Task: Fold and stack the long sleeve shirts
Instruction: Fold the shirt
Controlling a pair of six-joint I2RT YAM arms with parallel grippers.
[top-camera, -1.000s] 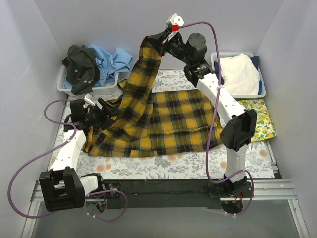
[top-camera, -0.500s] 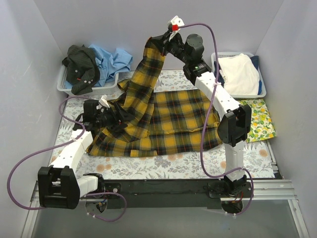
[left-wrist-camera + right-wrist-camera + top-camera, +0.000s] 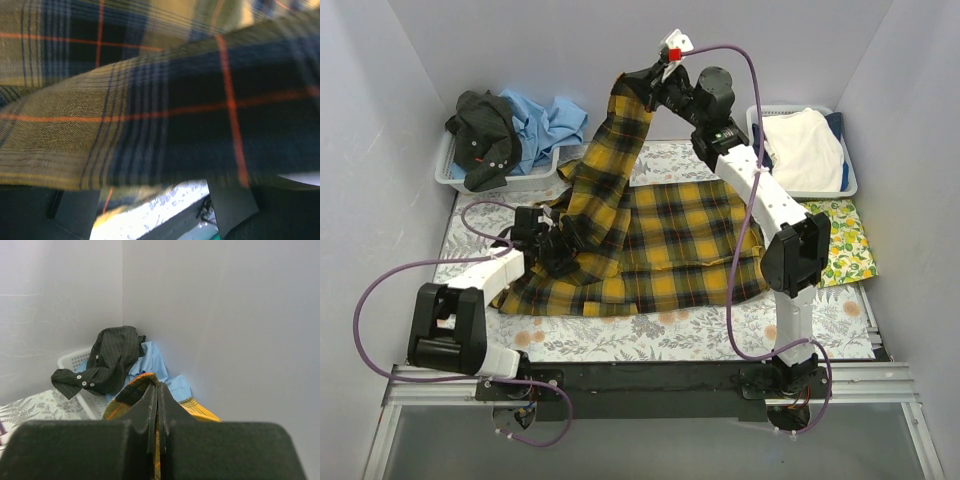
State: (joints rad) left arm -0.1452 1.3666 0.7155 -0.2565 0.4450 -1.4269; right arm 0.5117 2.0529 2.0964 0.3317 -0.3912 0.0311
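Note:
The yellow-and-black plaid shirt (image 3: 660, 235) lies spread on the table, with one sleeve pulled up high at the back. My right gripper (image 3: 628, 85) is shut on the top of that sleeve; in the right wrist view the plaid cloth (image 3: 134, 390) sticks out between the closed right gripper (image 3: 158, 390). My left gripper (image 3: 558, 248) is low at the foot of the hanging sleeve, at the shirt's left side. Its wrist view is filled by plaid cloth (image 3: 150, 100) draped just past the left gripper (image 3: 152, 200), whose fingers (image 3: 75, 212) stand apart.
A white basket (image 3: 448, 172) at the back left holds a dark pinstriped shirt (image 3: 485, 135) and a light blue shirt (image 3: 545, 120). Another basket (image 3: 850, 182) at the back right holds white cloth (image 3: 805, 145). A lemon-print cloth (image 3: 845, 240) lies below it. Walls close in on three sides.
My left arm has swung right, bringing its gripper from the shirt's left edge in under the hanging sleeve. The right gripper has held the sleeve up almost in place.

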